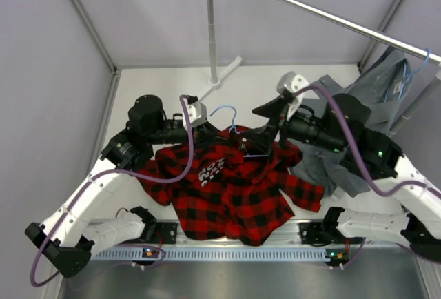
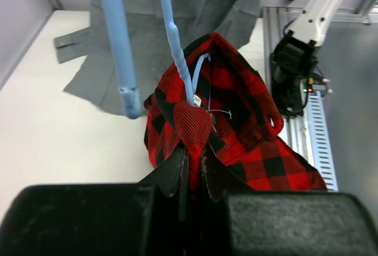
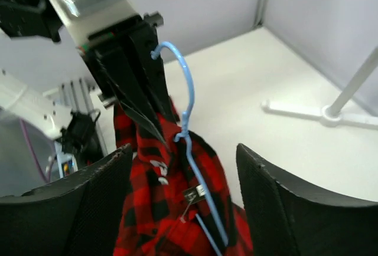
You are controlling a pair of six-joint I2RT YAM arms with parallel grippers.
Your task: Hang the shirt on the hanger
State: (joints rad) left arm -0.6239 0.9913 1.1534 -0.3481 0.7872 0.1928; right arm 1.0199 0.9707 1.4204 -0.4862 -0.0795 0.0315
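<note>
Arms [image 1: 103,182] converge: left gripper [image 2: 194,164] pinches shirt [image 2: 248,120]; right gripper [image 3: 184,150] gapes, hanger [image 3: 188,91] seemingly between.

Lettering seen, none readable.
White block lettering [image 1: 211,170] is borne on the plaid of the shirt [image 1: 238,202], but it cannot be made out; a small neck tag [image 2: 196,100] is equally illegible.

The shirt [image 1: 227,192] is held up over the near middle of the worktop [image 1: 158,99], between the two arms. The hanger [image 3: 189,97] is rising from its far edge, hook uppermost. The left gripper [image 2: 192,161] is pinching a shirt fold beside the hanger's neck. The right gripper [image 3: 184,150] is sitting with one finger on either side of the hanger. A second garment [image 1: 324,168] is hanging just right of the shirt, from the rail [image 1: 324,13]. The rail's stand [image 1: 212,37] is standing at far middle.
</note>
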